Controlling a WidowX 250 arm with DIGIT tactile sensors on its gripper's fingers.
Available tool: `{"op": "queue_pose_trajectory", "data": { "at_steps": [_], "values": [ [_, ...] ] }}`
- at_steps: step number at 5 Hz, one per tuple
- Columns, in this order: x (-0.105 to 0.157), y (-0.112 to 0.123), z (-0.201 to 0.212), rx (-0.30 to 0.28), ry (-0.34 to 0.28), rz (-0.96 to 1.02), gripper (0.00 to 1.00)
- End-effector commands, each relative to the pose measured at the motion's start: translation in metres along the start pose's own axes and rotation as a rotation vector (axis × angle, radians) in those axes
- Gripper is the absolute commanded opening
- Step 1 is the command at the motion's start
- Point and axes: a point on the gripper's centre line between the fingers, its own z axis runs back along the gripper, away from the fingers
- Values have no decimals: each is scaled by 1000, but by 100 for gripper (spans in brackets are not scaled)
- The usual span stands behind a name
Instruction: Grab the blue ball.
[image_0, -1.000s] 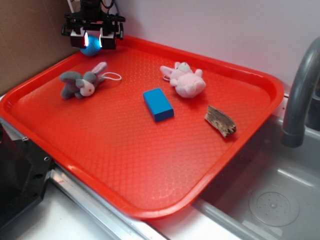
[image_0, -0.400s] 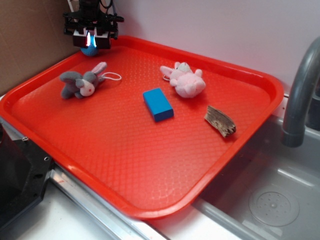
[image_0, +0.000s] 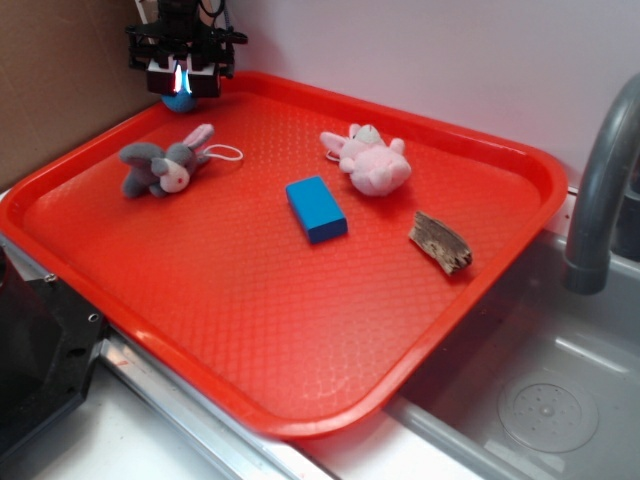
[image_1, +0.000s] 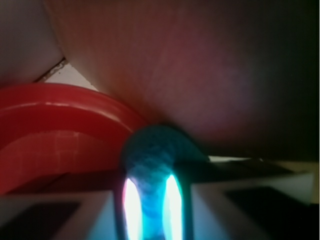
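Red tray (image_0: 250, 330), two plush toys, one blue block (image_0: 316, 208), end effector (image_0: 181, 82) pinching one blue ball (image_1: 156, 157)

Exterior view is bright and evenly lit, pretty sharp, with soft shadows under the toys and a bit of sheen on the red tray (image_0: 500, 150) rim. Wrist view is dim and blurry, dark toward its right side, with two blown-out glowing strips either side of the blue ball (image_1: 152, 165).
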Motion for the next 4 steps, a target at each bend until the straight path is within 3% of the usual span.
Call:
{"op": "queue_pose_trajectory", "data": {
  "at_steps": [1,2,4],
  "values": [
    [-15,41,99,-217,-62,-258,0],
    [-52,44,157,-312,-99,-348,0],
    [-83,28,259,-324,11,-584,0]
  ]
}}
